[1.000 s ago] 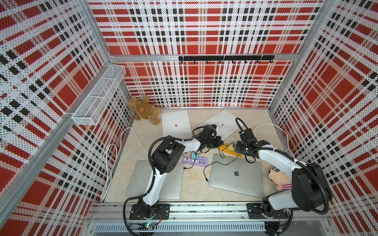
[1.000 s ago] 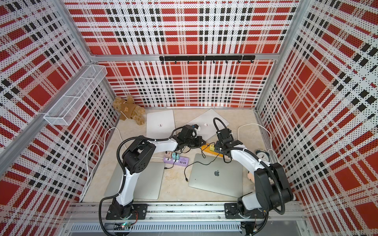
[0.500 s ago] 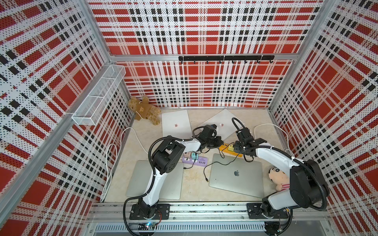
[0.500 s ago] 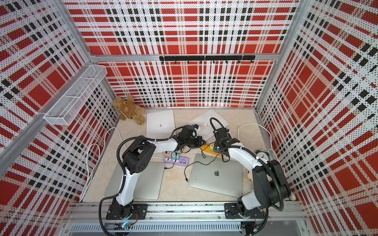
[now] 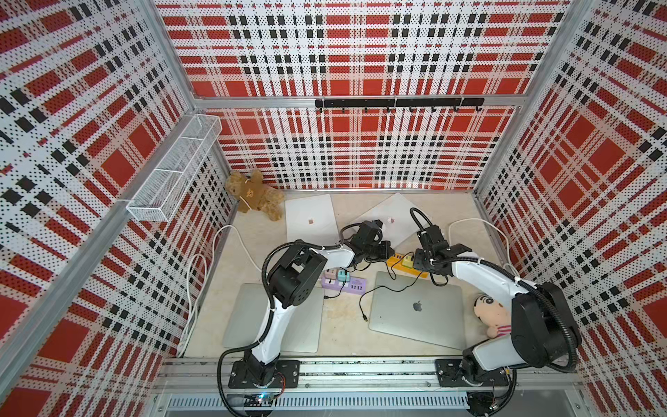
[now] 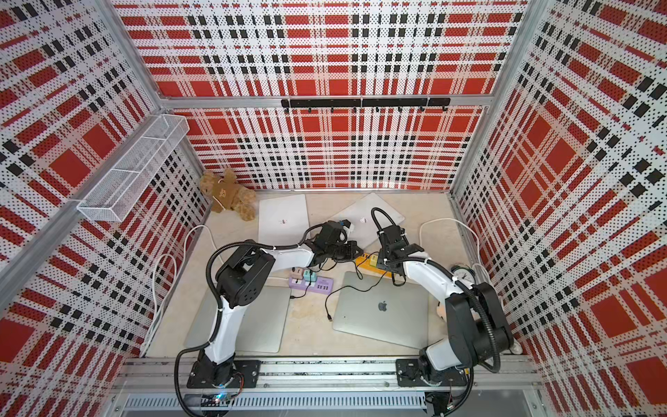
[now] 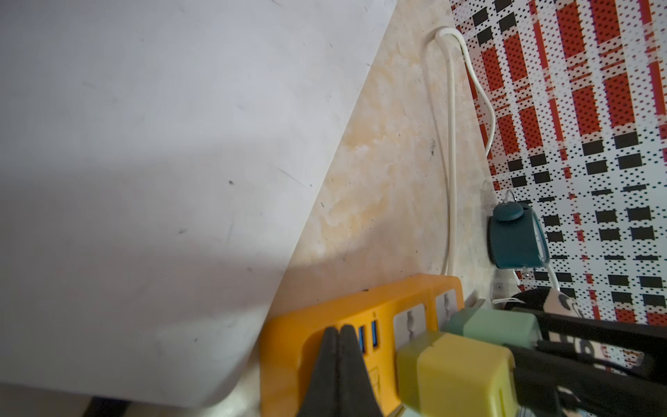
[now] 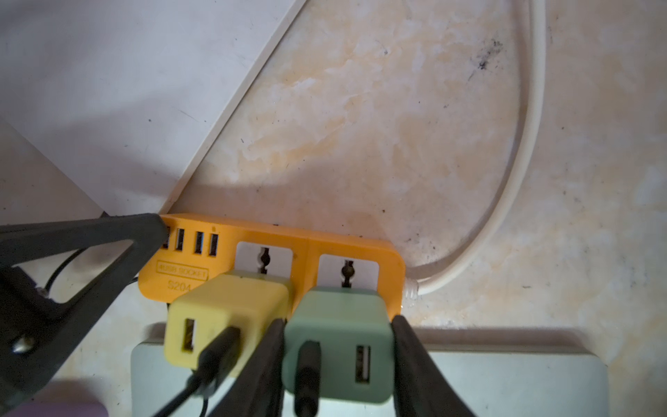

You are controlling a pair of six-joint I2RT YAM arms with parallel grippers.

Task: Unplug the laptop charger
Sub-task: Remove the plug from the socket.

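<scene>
An orange power strip [image 8: 306, 245] lies on the table between two laptops; in both top views it shows between my two wrists [image 5: 397, 260] [image 6: 364, 260]. A yellow charger [image 8: 223, 317] and a green charger [image 8: 339, 346] sit in its sockets, each with a black cable. My right gripper [image 8: 339, 321] is shut on the green charger, one finger on each side. My left gripper [image 7: 338, 330] is shut with nothing in it. Its tips press on the strip's USB end [image 7: 306, 325]. The left wrist view also shows the yellow charger [image 7: 462, 372] and the green charger [image 7: 494, 323].
A silver laptop [image 5: 418, 314] lies just in front of the strip and a white laptop [image 5: 397, 216] just behind it. A purple power strip [image 5: 346, 285] with chargers lies to the left. A teal alarm clock [image 7: 512, 234], a doll [image 5: 492, 314] and a white cable [image 8: 519, 162] are by the right wall.
My right wrist has shifted slightly over the strip. The left arm has not moved, and both grippers stand as before.
</scene>
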